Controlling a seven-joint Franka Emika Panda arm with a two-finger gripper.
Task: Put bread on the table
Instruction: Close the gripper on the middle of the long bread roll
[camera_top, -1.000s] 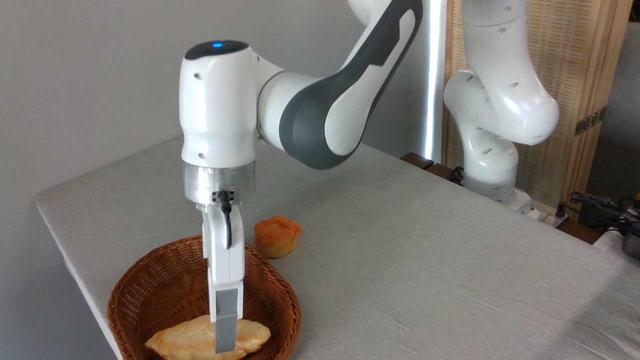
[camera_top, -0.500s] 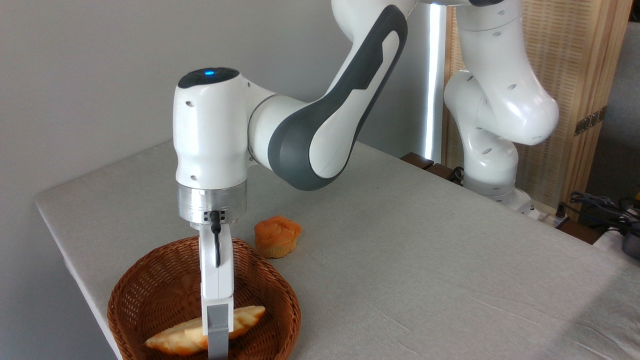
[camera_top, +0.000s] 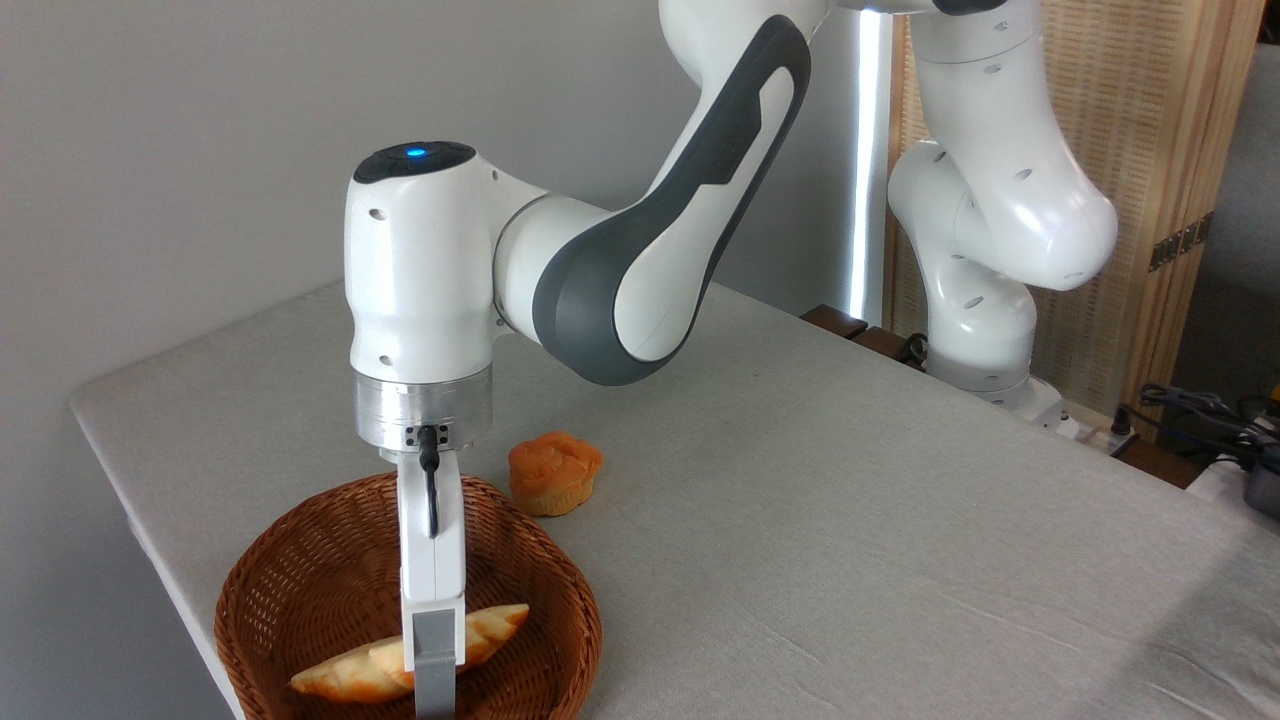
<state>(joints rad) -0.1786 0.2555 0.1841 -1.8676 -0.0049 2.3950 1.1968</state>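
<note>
Camera view: table (camera_top: 850, 520) unchanged. Arm sits lower and further left than a second ago, wrist vertical over basket (camera_top: 300, 560). Bread (camera_top: 350, 672) now tilted inside basket, right end raised. Gripper (camera_top: 433, 690) edge-on; grip state unclear.

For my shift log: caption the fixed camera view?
Tool reaches into the basket at the bread; bun on table.

The hand (camera_top: 437, 668) reaches straight down into the wicker basket (camera_top: 560, 590), its near finger crossing the middle of the bread (camera_top: 480, 630), which lies tilted inside the basket; the far finger is hidden, so whether the hand is gripping the bread or open is unclear. Just behind the basket, a small orange bun (camera_top: 554, 472) sits on the desk (camera_top: 850, 520).
</note>
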